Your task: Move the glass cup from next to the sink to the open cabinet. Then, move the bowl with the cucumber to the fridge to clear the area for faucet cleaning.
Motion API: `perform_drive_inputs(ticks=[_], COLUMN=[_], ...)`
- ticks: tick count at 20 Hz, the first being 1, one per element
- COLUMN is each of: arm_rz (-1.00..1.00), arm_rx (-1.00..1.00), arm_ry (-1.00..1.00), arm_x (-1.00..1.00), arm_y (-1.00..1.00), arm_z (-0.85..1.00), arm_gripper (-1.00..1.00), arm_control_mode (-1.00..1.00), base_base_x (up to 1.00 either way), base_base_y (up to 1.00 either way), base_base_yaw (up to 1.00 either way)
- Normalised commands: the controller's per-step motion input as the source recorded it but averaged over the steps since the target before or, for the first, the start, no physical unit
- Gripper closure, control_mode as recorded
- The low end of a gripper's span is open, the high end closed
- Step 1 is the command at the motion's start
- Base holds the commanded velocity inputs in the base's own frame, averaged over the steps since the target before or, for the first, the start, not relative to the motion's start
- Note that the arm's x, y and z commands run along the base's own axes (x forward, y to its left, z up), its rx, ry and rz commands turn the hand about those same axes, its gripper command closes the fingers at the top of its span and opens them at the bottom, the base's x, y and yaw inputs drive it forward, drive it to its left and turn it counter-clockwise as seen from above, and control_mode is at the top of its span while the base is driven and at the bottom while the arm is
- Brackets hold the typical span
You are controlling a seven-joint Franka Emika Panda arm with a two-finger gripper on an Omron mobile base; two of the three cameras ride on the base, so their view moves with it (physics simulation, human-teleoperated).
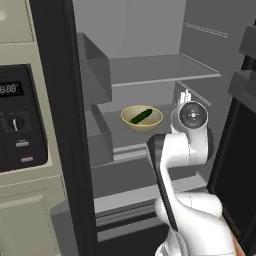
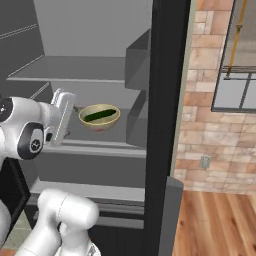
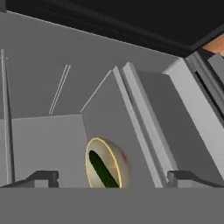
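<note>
The bowl (image 1: 146, 128) is tan and rests on the middle fridge shelf (image 1: 114, 131) with the dark green cucumber (image 1: 141, 117) lying in it. From the right side the bowl (image 2: 100, 126) and cucumber (image 2: 100, 116) stand just beyond my hand. My gripper (image 1: 184, 97) is open, a short way in front of the bowl and apart from it. In the hand view the gripper (image 3: 113, 178) has nothing between its wide-set fingertips (image 3: 43, 176), and the bowl (image 3: 123, 162) with the cucumber (image 3: 100, 169) lies ahead. The glass cup, sink and cabinet are out of view.
The fridge stands open, with an upper shelf (image 1: 165, 70) above the bowl and side bins (image 2: 137, 60). Its dark door (image 1: 240, 150) hangs close on the right of my arm. An oven panel (image 1: 15, 120) is to the left and a brick wall (image 2: 205, 100) to the right.
</note>
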Motion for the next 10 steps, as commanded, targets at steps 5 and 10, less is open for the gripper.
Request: perform_drive_inputs(ticks=[5,10], arm_rz=[-0.06,0.0], arm_rx=[0.01,0.0], arm_ry=[0.0,0.0], arm_x=[-0.2,0.0], arm_y=[0.0,0.0], arm_z=[0.0,0.0], arm_gripper=[-1.0,-1.0], arm_control_mode=[1.0,1.0], base_base_x=[-0.8,-1.0], base_base_y=[0.28,0.45], base_base_yaw=[-0.47,-0.82])
